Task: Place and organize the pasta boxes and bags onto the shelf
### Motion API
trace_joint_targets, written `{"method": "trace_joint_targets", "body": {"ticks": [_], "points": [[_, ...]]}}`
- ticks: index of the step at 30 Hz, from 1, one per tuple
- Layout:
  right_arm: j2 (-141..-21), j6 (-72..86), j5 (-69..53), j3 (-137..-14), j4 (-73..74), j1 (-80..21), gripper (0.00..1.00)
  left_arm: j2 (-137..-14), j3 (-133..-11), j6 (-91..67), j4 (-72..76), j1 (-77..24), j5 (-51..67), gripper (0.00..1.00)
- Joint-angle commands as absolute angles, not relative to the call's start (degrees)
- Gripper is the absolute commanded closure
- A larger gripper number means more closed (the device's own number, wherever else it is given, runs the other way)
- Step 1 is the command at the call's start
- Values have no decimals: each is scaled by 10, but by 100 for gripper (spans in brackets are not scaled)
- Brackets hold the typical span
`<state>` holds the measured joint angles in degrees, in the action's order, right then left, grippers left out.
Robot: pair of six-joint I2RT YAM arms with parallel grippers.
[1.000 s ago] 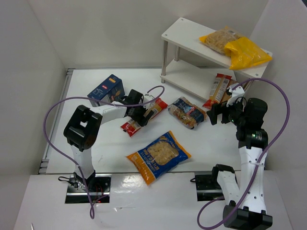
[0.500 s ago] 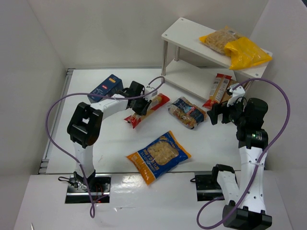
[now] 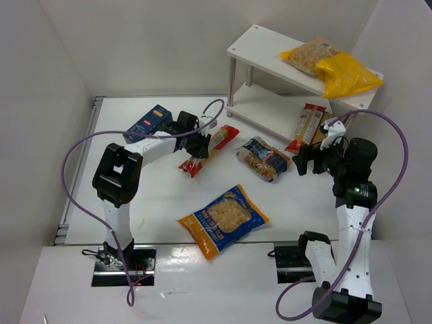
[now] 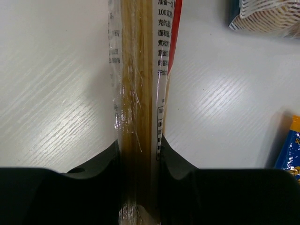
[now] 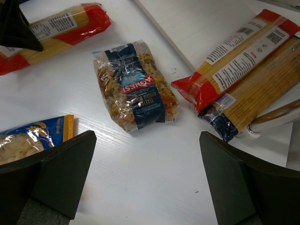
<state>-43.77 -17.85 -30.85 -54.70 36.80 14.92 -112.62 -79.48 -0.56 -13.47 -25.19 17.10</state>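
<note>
My left gripper [image 3: 200, 144] [image 4: 139, 154] is shut on the long red-and-clear spaghetti bag [image 3: 212, 147] [image 4: 138, 89], gripping it across its width near the middle. A dark blue box [image 3: 150, 124] lies behind the left arm. The clear blue-labelled bag [image 3: 263, 158] [image 5: 136, 86] and the orange-and-blue bag [image 3: 223, 219] [image 5: 28, 140] lie on the table. My right gripper [image 3: 307, 162] [image 5: 146, 137] hangs open and empty above the table near the blue-labelled bag. The white shelf [image 3: 260, 44] holds two yellow bags [image 3: 331, 64] on top and spaghetti bags [image 3: 309, 126] [image 5: 234, 51] on its lower board.
White walls close in the table at the back, left and right. The shelf's thin metal legs [image 3: 231, 84] stand at the back right. Purple cables [image 3: 81, 152] loop off both arms. Bare board remains on the left part of both shelf tiers.
My left gripper has shut on the spaghetti bag and raised it slightly. The right arm has not moved.
</note>
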Motion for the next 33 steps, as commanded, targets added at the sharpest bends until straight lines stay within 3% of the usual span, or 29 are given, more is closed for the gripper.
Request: {"method": "trace_joint_targets", "body": {"ticks": [1,12,33], "points": [[-443,-178,-308,-545,360,158,0,-1076,-837,-28,-52,-249,204,100],[-443,-183,-314,-545,366,181,0,-1132,-1030,-22,-148,-316,117,100],[-443,-188,-319,-545,371,202,0,-1397,-1465,-54,-287,-351,75,100]]}}
